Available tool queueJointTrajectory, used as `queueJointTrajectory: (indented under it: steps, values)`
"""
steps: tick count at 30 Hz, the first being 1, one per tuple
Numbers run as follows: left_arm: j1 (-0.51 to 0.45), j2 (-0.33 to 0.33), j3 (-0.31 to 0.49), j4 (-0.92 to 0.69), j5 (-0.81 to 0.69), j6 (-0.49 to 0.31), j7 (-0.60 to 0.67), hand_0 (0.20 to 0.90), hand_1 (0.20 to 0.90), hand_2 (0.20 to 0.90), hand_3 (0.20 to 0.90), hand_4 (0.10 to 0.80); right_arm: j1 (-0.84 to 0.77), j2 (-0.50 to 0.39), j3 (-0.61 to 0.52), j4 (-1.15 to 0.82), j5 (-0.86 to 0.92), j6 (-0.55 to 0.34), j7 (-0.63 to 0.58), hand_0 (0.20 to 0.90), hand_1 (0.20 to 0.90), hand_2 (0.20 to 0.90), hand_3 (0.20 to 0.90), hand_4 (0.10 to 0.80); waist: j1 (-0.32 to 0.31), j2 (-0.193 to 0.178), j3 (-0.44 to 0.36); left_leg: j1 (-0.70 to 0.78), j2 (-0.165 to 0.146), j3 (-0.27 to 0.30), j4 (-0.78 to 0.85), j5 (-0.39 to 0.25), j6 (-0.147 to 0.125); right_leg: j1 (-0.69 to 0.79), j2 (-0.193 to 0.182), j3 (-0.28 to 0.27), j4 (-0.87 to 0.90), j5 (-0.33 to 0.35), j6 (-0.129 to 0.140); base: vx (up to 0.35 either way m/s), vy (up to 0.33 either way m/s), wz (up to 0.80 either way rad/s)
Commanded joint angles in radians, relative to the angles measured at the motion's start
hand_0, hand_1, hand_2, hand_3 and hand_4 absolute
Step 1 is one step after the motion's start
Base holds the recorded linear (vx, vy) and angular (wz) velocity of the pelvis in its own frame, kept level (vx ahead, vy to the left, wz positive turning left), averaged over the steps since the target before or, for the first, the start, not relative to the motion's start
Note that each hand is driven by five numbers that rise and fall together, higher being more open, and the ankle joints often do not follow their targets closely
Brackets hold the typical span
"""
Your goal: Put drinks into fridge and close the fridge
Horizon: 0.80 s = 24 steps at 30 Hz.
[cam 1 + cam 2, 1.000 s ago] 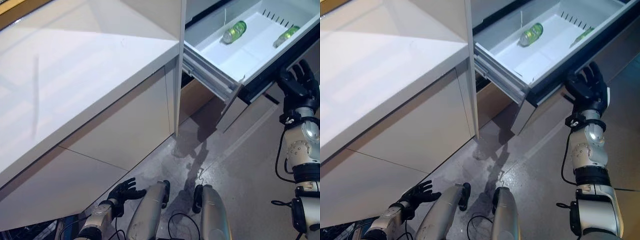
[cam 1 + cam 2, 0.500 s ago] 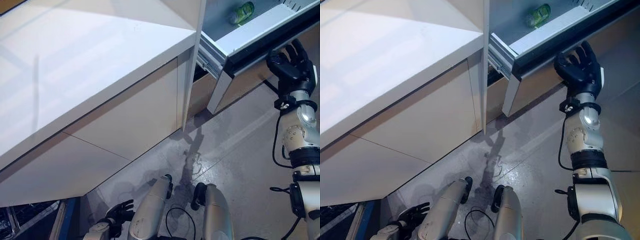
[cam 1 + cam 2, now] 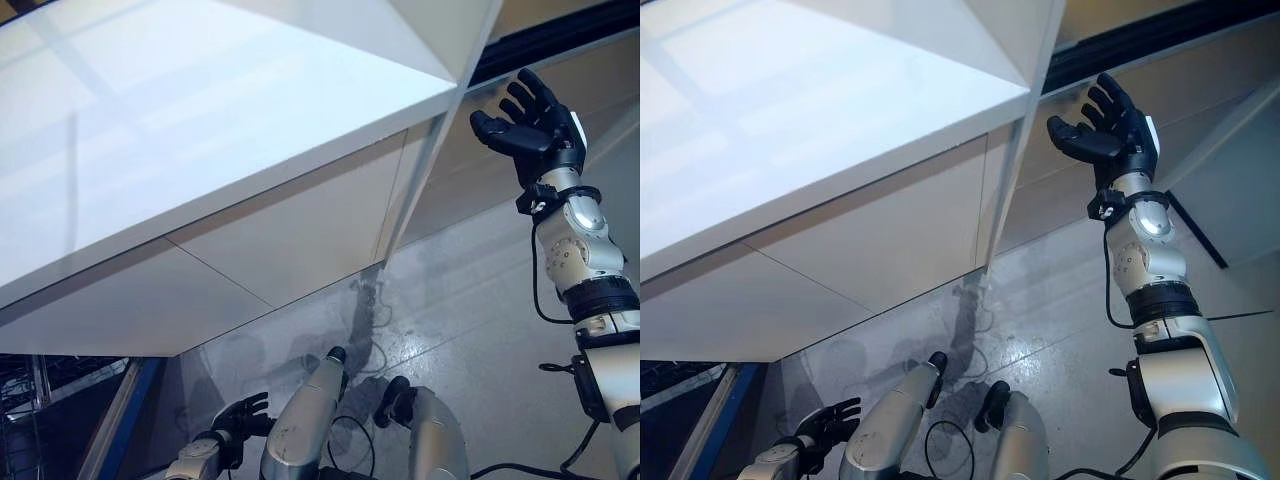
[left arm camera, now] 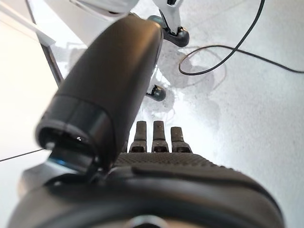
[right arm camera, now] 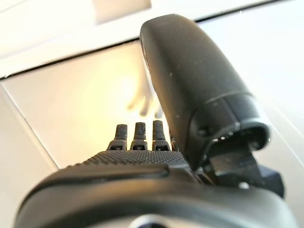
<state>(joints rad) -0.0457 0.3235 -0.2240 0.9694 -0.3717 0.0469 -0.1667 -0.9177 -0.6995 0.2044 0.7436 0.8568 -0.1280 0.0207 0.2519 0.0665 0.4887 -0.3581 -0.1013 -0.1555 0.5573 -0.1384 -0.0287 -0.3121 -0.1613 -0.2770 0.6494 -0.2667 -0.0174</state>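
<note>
The fridge drawer is pushed in: its beige front panel (image 3: 470,175) sits flush under a dark gap (image 3: 560,35). My right hand (image 3: 535,130) is raised in front of this panel with its fingers straight and spread, holding nothing. It also shows in the right eye view (image 3: 1110,135). In the right wrist view the fingers (image 5: 137,135) point at the beige panel (image 5: 80,109), close to it. My left hand (image 3: 235,420) hangs low by my side, fingers relaxed and empty, above the grey floor (image 4: 247,95).
A white counter (image 3: 200,120) juts out on the left over beige cabinet fronts (image 3: 300,235). Its corner post (image 3: 420,190) stands next to the fridge panel. Grey floor (image 3: 480,300) lies below.
The open drawer with the green bottles has slid shut. My right hand followed it inward. The camera has shifted as well.
</note>
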Motion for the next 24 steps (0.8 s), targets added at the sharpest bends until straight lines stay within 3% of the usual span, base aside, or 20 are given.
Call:
queueJointTrajectory:
  steps: [1, 8, 11, 13, 15, 18, 24]
  values:
    - [0.072, 0.072, 0.001, -0.012, 0.056, -0.016, -0.015, 0.9, 0.9, 0.9, 0.9, 0.8, -0.118, -0.011, -0.013, -0.071, 0.012, -0.091, 0.042, 0.9, 0.9, 0.9, 0.9, 0.8, 0.002, -0.046, -0.109, 0.074, -0.001, 0.05, -0.109, -0.032, 0.092, 0.072, 0.045, 0.043, -0.098, 0.058, -0.004, 0.025, -0.076, -0.02]
    - [0.089, 0.077, 0.039, -0.01, 0.087, -0.011, -0.015, 0.9, 0.9, 0.9, 0.9, 0.8, 0.02, -0.036, -0.068, -0.251, -0.106, -0.07, -0.036, 0.9, 0.9, 0.9, 0.9, 0.8, -0.05, -0.088, -0.164, 0.146, 0.021, 0.068, -0.197, -0.019, 0.081, 0.141, 0.09, 0.087, -0.254, 0.101, 0.011, -0.012, -0.075, -0.13]
    - [0.092, 0.067, 0.057, -0.004, 0.091, -0.001, -0.015, 0.9, 0.9, 0.9, 0.9, 0.8, 0.109, -0.059, -0.097, -0.316, -0.196, -0.016, -0.07, 0.9, 0.9, 0.9, 0.9, 0.8, -0.081, -0.101, -0.2, 0.179, 0.028, 0.083, -0.245, -0.006, 0.073, 0.167, 0.1, 0.106, -0.324, 0.124, 0.019, -0.031, -0.02, -0.31]
    - [0.105, 0.045, 0.076, 0.006, 0.094, -0.002, -0.019, 0.9, 0.9, 0.9, 0.9, 0.8, 0.263, -0.052, -0.149, -0.377, -0.173, 0.055, -0.057, 0.9, 0.9, 0.9, 0.9, 0.8, -0.128, -0.109, -0.252, 0.229, 0.036, 0.107, -0.314, 0.007, 0.062, 0.203, 0.112, 0.129, -0.402, 0.143, 0.034, -0.027, -0.001, -0.32]
    - [0.111, 0.034, 0.082, 0.011, 0.095, -0.008, -0.022, 0.9, 0.9, 0.9, 0.9, 0.8, 0.344, -0.026, -0.177, -0.403, -0.148, 0.092, -0.051, 0.9, 0.9, 0.9, 0.9, 0.8, -0.144, -0.111, -0.279, 0.255, 0.04, 0.118, -0.352, 0.017, 0.058, 0.223, 0.119, 0.14, -0.439, 0.152, 0.04, -0.033, -0.01, -0.23]
    - [0.116, 0.009, 0.099, 0.017, 0.082, -0.006, -0.013, 0.9, 0.9, 0.9, 0.9, 0.8, 0.563, 0.087, -0.202, -0.428, -0.145, 0.113, -0.012, 0.9, 0.9, 0.9, 0.9, 0.8, -0.185, -0.11, -0.332, 0.309, 0.05, 0.147, -0.421, 0.032, 0.049, 0.262, 0.127, 0.15, -0.496, 0.167, 0.054, -0.041, -0.011, -0.47]
    - [0.108, -0.019, 0.125, 0.019, 0.046, -0.001, 0.006, 0.9, 0.9, 0.9, 0.9, 0.8, 0.838, 0.261, -0.2, -0.279, -0.193, 0.139, 0.076, 0.9, 0.9, 0.9, 0.9, 0.8, -0.24, -0.098, -0.382, 0.382, 0.062, 0.191, -0.497, 0.051, 0.041, 0.316, 0.141, 0.16, -0.54, 0.174, 0.065, -0.067, 0.001, -0.26]
